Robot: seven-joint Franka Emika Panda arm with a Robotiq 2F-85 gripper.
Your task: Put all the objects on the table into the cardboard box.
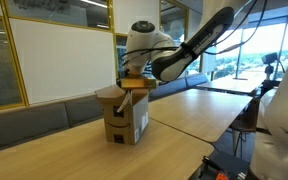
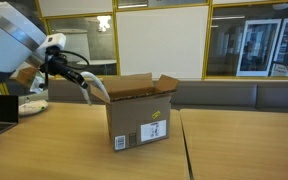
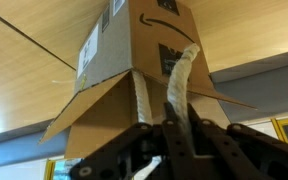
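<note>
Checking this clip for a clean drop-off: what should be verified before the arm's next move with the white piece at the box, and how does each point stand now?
1. Grip on the long white piece: ok. The gripper is shut on it.
2. Cardboard box top flaps open: ok.
3. Piece above the opening: not ok. In an exterior view it hangs by a side flap, short of the opening.
4. Room inside the box: cannot tell, the interior is hidden.
5. Box upright on the table: ok.
6. Other objects left to collect: cannot tell from these views.
</note>
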